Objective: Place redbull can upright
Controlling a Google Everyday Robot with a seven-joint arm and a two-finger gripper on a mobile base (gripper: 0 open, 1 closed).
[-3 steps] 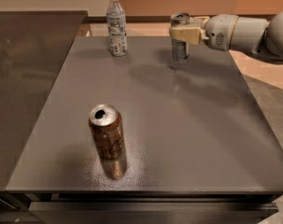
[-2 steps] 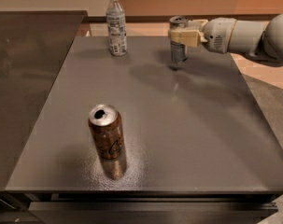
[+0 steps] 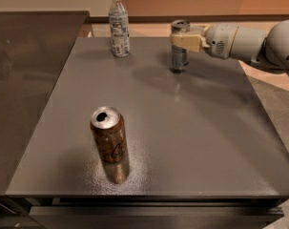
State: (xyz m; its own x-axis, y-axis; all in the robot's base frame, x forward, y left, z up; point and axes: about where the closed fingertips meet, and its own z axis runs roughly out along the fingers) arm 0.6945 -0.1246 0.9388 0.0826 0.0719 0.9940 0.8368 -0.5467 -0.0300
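Brown round metal soda can [image 3: 108,136], just one, stands near the front of the grey counter [image 3: 191,142]. One clear plastic bottle with white cap [image 3: 119,27] stands at the back. One slim silver-blue redbull can [image 3: 180,58] is upright beside it, pinched by the pincer [image 3: 180,41], a bit more left than before.

Counting two cans on one desk [image 3: 206,142]: one redbull can [image 3: 180,61] standing by the far edge, right of middle, and one brown can [image 3: 108,135] standing towards the near edge, left of middle. Counting one bottle [image 3: 119,25] standing by the far edge near the far left corner. Counting one gripper [image 3: 184,41], extending in from the right edge and clasping the redbull can.
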